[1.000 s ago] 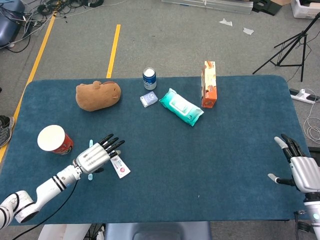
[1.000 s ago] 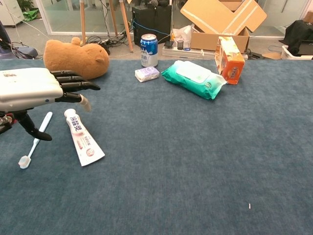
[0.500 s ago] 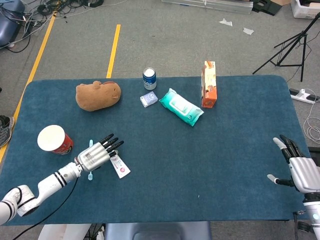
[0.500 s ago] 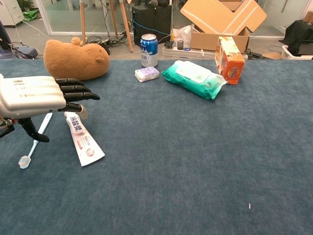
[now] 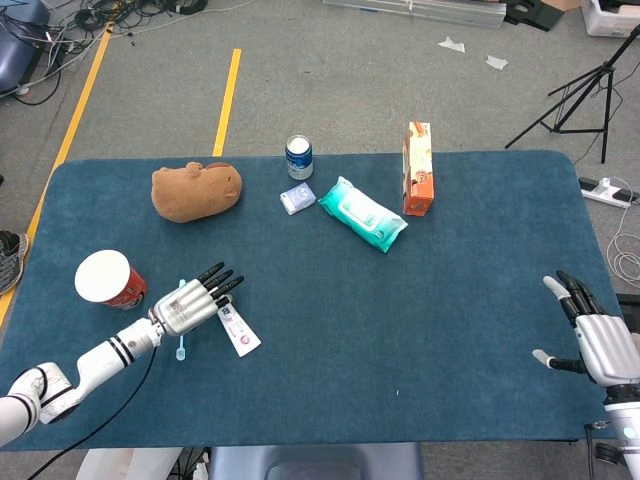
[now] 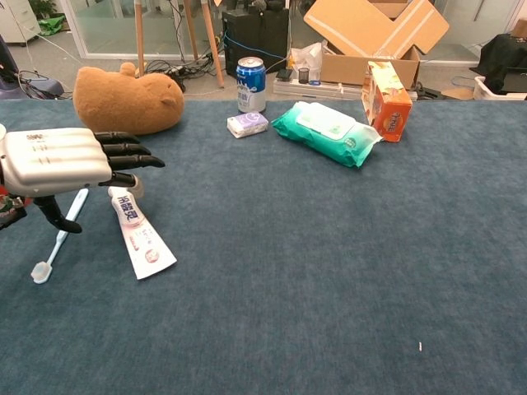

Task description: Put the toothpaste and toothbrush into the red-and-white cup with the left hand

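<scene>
The left hand [image 6: 58, 160] is held open and empty above the toothpaste [image 6: 138, 231] cap end; the tube is laid lengthwise toward the bench's near edge.

A matt, short-piled blue cloth covers the table [image 6: 346, 280]. The left hand [image 6: 58, 160] has a smooth, satin silver shell with glossy black fingers [image 6: 128, 151]. The toothpaste [image 6: 140, 234] is a smooth white plastic tube with a slight sheen; the toothbrush [image 6: 59, 237] is pale, smooth plastic. The brown toy [image 6: 128, 100] is soft and plush. The wipes pack [image 6: 329, 132] is glossy green film, the can [image 6: 250, 84] shiny metal, the orange carton [image 6: 385, 103] printed card.
</scene>
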### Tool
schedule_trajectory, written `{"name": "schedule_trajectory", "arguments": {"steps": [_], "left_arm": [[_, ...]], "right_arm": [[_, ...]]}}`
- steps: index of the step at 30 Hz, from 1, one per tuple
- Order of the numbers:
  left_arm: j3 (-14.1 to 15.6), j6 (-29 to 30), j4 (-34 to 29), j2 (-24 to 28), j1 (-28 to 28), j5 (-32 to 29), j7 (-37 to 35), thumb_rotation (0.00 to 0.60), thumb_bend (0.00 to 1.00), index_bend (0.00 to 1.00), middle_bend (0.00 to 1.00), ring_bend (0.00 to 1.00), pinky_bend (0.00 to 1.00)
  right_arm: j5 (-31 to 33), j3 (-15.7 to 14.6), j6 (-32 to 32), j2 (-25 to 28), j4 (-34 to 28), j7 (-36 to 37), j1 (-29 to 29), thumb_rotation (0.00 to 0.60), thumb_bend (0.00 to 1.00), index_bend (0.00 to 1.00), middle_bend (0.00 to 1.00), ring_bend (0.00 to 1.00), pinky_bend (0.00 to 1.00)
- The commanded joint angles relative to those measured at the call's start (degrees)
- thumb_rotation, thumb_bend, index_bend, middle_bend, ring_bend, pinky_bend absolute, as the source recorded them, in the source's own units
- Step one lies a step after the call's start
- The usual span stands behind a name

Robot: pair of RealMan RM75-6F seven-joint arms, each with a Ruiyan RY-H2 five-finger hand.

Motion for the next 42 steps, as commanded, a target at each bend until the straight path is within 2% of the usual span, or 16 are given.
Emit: {"name": "schedule_trajectory", "arguments": {"steps": [1,14,42], "left_arm": [[0.33,0.62,0.97,-0.64,-0.22,0.06,-0.49,0.600,0.00,0.26,0.00,0.00,0.00],[1.71,2.31,3.60,-2.12,-0.65,0.16,-0.99,0.600,0.00,0.26,0.00,0.00,0.00],[2.70,1.41,10.69,-6.37,-1.53,-2.01,-0.82,0.600,0.00,0.31,0.00,0.00,0.00]], "right_arm": [[0.13,0.04,-0.12,0.00,0.06,0.05,0.04,0.600,0.00,0.00,0.00,0.00,0.35],[0.12,-0.03,-0.31,-0.05,0.07,-0.02,0.11,0.600,0.00,0.00,0.00,0.00,0.35],[0.35,0.00,-0.53,0.00,0.15,0.17,0.15,0.600,0.00,0.00,0.00,0.00,0.35]]}}
